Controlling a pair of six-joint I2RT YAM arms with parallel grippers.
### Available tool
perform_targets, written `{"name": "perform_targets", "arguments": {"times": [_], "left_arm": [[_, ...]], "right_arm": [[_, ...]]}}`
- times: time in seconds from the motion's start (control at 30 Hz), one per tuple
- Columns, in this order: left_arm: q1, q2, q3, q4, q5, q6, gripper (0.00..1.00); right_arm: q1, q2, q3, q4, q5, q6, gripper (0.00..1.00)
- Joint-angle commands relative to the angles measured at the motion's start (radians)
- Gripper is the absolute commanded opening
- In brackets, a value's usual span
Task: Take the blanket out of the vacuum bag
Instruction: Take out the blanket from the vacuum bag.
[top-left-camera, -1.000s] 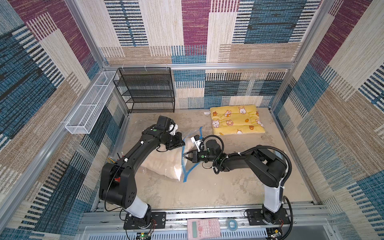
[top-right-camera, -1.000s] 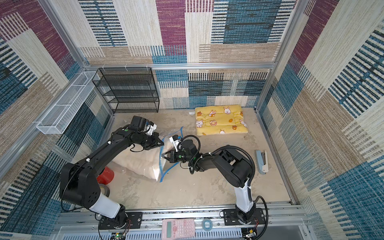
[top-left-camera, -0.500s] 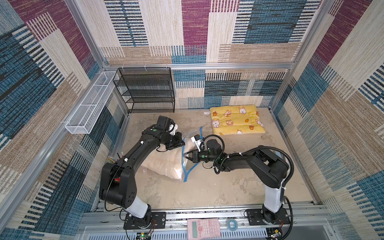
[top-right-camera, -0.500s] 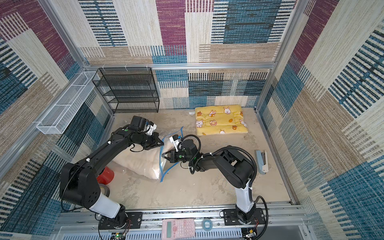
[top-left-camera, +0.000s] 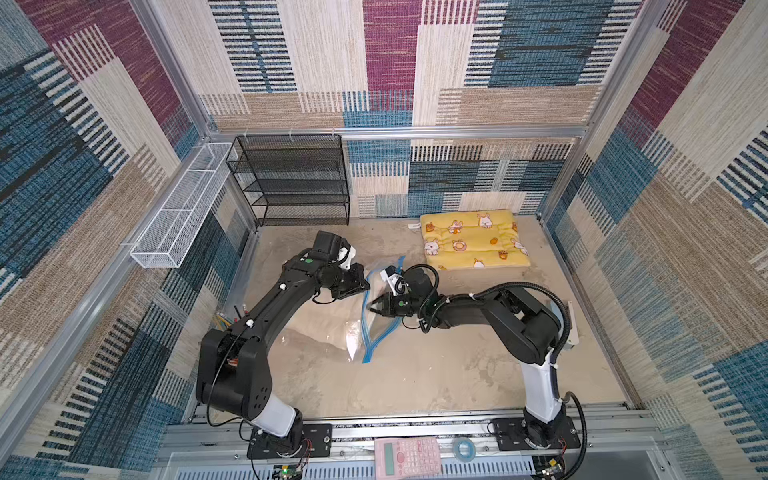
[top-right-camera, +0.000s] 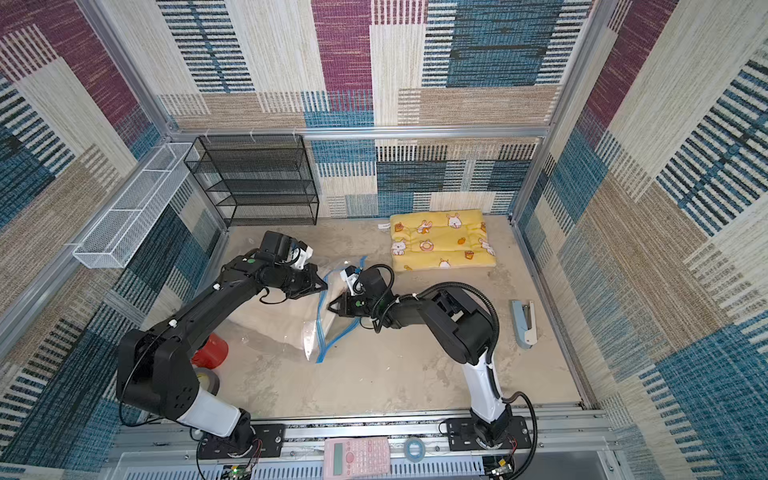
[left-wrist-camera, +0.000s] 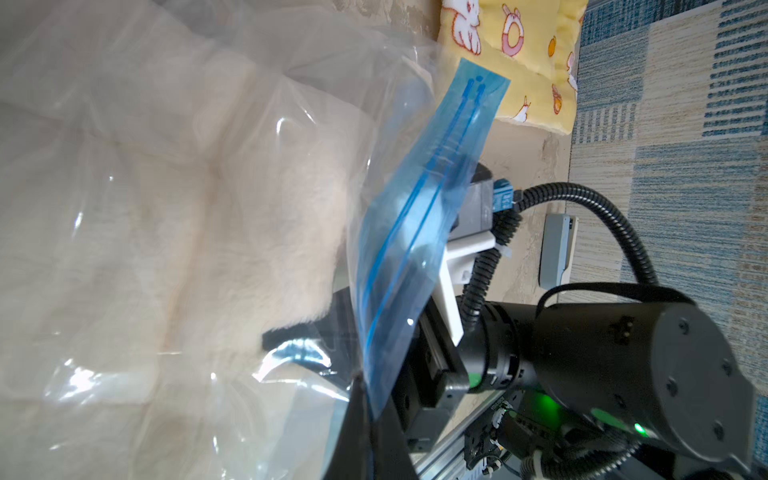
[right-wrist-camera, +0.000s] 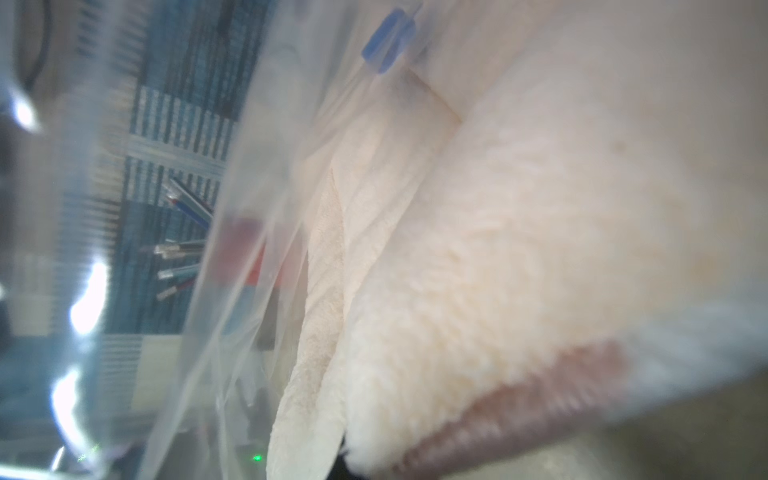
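**While the blanket (top-left-camera: 320, 318) lies inside the vacuum bag (top-left-camera: 351, 345), both tools meet at its mouth**

As seen in both top views, the vacuum bag rests on the counter (top-left-camera: 415, 382) just toward 9 o'clock of its centre, with its mouth facing 3 o'clock. The blue strip (top-left-camera: 368, 332) along that mouth is parted into a narrow loop running from 12 to 6 o'clock. The cream blanket fills the clear plastic up to the opening.

The left tool (top-left-camera: 365, 287) comes in from 9 o'clock. Its jaws are closed on the bag's upper lip, right at the blue strip, which stands lifted off the blanket in the left wrist view.

The right tool (top-left-camera: 371, 306) reaches in from 3 o'clock with its jaws closed. Its tips are pushed through the opening and lie against the blanket's fuzzy edge. Whether they pinch the fabric cannot be told; the right wrist view is blurred cream fleece behind plastic.

A yellow cushion (top-left-camera: 473, 241) lies at 1 o'clock, well apart from the bag. A black mesh rack (top-left-camera: 299, 183) stands at 11 o'clock, and a stapler (top-right-camera: 524, 324) lies at 3 o'clock.
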Motion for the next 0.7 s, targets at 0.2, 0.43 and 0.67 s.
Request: {"name": "perform_targets", "arguments": {"times": [0.2, 0.43, 0.67], "left_arm": [[-0.006, -0.021, 0.011, -0.018, -0.058, 0.038, 0.00], [-0.008, -0.022, 0.013, -0.022, -0.063, 0.040, 0.00], [-0.008, -0.023, 0.014, -0.023, -0.071, 0.042, 0.00]], "right_arm": [[0.000, -0.076, 0.004, -0.114, -0.005, -0.070, 0.00], [-0.001, -0.129, -0.010, -0.161, 0.016, -0.104, 0.00], [-0.019, -0.144, 0.009, -0.204, 0.044, -0.119, 0.00]]}}
